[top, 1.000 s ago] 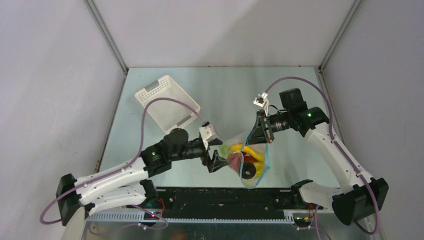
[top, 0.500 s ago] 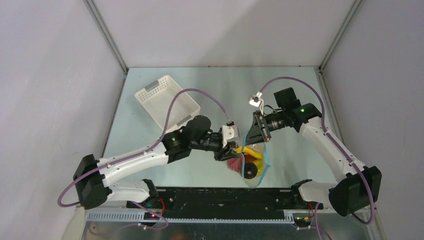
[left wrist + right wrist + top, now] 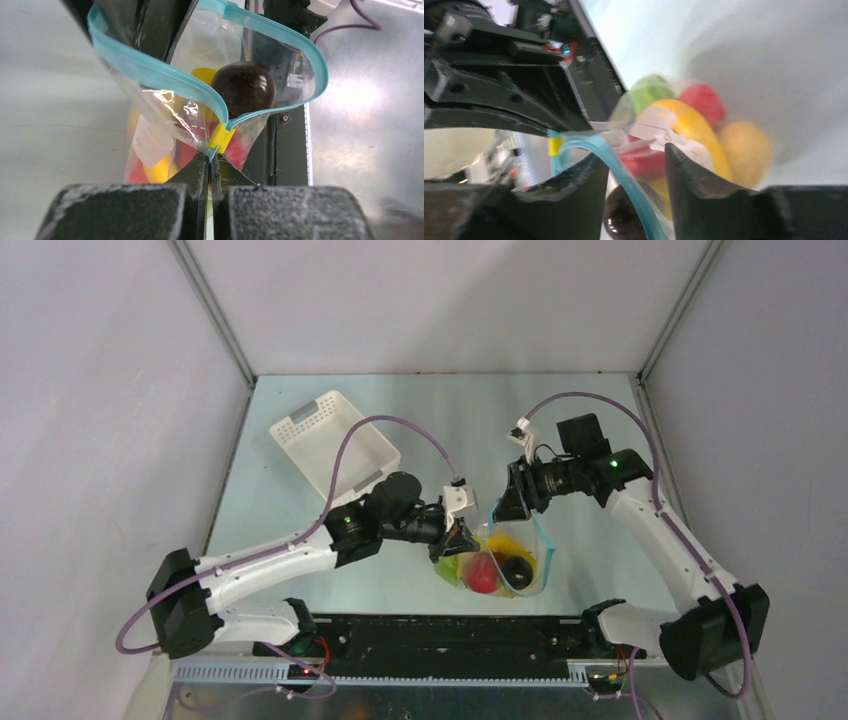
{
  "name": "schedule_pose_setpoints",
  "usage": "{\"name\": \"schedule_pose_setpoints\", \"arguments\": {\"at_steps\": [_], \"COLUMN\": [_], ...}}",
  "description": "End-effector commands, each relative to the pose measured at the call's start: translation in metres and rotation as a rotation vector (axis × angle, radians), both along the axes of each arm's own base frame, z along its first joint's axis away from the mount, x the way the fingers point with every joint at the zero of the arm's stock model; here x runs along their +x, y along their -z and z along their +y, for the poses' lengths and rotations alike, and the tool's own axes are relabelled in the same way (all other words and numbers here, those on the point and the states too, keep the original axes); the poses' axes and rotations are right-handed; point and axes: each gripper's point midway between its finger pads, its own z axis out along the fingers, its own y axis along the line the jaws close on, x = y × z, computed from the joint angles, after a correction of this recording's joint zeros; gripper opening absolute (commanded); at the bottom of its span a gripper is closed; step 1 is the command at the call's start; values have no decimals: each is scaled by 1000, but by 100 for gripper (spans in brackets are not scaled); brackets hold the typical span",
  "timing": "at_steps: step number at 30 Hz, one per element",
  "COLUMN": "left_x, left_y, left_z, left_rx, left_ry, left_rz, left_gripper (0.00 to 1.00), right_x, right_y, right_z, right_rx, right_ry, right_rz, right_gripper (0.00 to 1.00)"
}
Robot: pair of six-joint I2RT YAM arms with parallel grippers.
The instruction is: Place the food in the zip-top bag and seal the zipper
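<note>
the zip-top bag point(image 3: 530, 575) lies near the near edge of the worktop point(image 3: 450, 420), a little right of the middle, with its bottom just short of the black rail point(image 3: 440, 635) that runs along that edge. its mouth gapes wide. the teal zipper point(image 3: 150, 72) curves out in two separate lips and joins only at the yellow slider point(image 3: 220, 137).

the left end effector point(image 3: 210, 167) is pinched tight on the bag's corner just beside the slider, with no gap between its fingers. the right end effector point(image 3: 634, 155) stands at the far side of the mouth, fingers parted, and one zipper lip runs through the gap. i cannot tell whether either finger touches it.

the food is inside the bag: a dark purple fruit point(image 3: 243, 87) right at the mouth, a red piece point(image 3: 482, 575) beside it, a green piece point(image 3: 449, 566) toward the left arm, and a yellow piece point(image 3: 689, 125) and an orange one point(image 3: 746, 147) deeper in.

the white slotted basket point(image 3: 335, 440) sits tilted toward the far left corner, well apart from the bag. bare worktop shows from the bag to the far edge and the right edge. both arms crowd in over the bag from either side.
</note>
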Motion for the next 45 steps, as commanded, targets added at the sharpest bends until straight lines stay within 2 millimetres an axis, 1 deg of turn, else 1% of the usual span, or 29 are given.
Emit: {"name": "schedule_pose_setpoints", "arguments": {"at_steps": [1,2,3,5,7,9,11,12,13,14,15,17,19,22,24,26,27,28,29,30,31,32,34,36,37,39,40,42,45], "left_x": [7,7,9,9,7,5,3,3,3,2,0,-3,-5,-2,1,-1,-2,-2,-3,-3,-4,-4,-5,-9,-11,-16,-19,-20,-17], "left_y": [-36,-33,-38,-40,-41,-41,-40,-42,-43,-45,-46,-49,-53,-55,-56,-55,-52,-53,-53,-52,-49,-50,-48,-48,-42,-36,-36,-29,-30], "left_z": [-2,0,-1,1,2,3,3,4,3,3,3,2,2,5,9,12,15,15,17,18,20,22,24,25,27,33,36,42,47], "left_rx": [-140,-144,-172,-198,-204,-192,-163,-149,-143,-135,-131,-134,-144,-159,-165,-167,-166,-177,-184,-184,-180,-183,-191,-201,-191,-176,-176,-168,-179], "left_ry": [-126,-143,-171,-196,-200,-194,-179,-176,-171,-161,-156,-140,-129,-165,-194,-200,-202,-202,-208,-212,-218,-222,-225,-213,-207,-184,-173,-179,-206], "left_rz": [68,84,107,140,156,155,143,133,129,122,120,110,103,100,102,107,110,110,112,114,118,118,124,125,123,112,103,87,70], "left_gripper": [0,0,0,0,0,0,0,0,0,0,0,0,0,0,0,0,0,0,0,0,0,0,0,0,0,0,0,0,0], "right_x": [30,30,29,24,16,5,-7,-18,-22,-36,-38,-57,-66,-78,-78,-61,-47,-41,-29,-25,-18,-20,-24,-32,-37,-39,-35,-28,-25], "right_y": [-22,-29,-32,-40,-45,-47,-53,-57,-61,-63,-66,-67,-66,-65,-64,-63,-62,-61,-61,-62,-62,-59,-57,-49,-46,-36,-30,-23,-17], "right_z": [-25,-32,-35,-42,-47,-45,-37,-27,-22,-10,-4,18,29,37,35,23,7,-2,-23,-32,-55,-64,-84,-85,-81,-76,-74,-73,-63], "right_rx": [-102,-108,-112,-112,-105,-84,-49,-21,-9,13,23,53,67,75,43,-41,-98,-123,-163,-161,-195,-199,-177,-138,-112,-77,-65,-70,-63], "right_ry": [260,305,324,356,358,309,223,139,87,3,-50,-195,-277,-324,-266,-79,83,163,333,434,548,601,672,642,613,594,607,636,620], "right_rz": [-196,-229,-244,-291,-338,-382,-434,-480,-533,-569,-635,-711,-751,-746,-714,-685,-654,-636,-600,-550,-551,-515,-511,-505,-495,-493,-488,-460,-385], "right_gripper": [58,61,65,70,73,74,74,74,73,73,73,73,72,69,68,69,70,71,72,72,72,73,74,74,74,75,75,75,72]}}
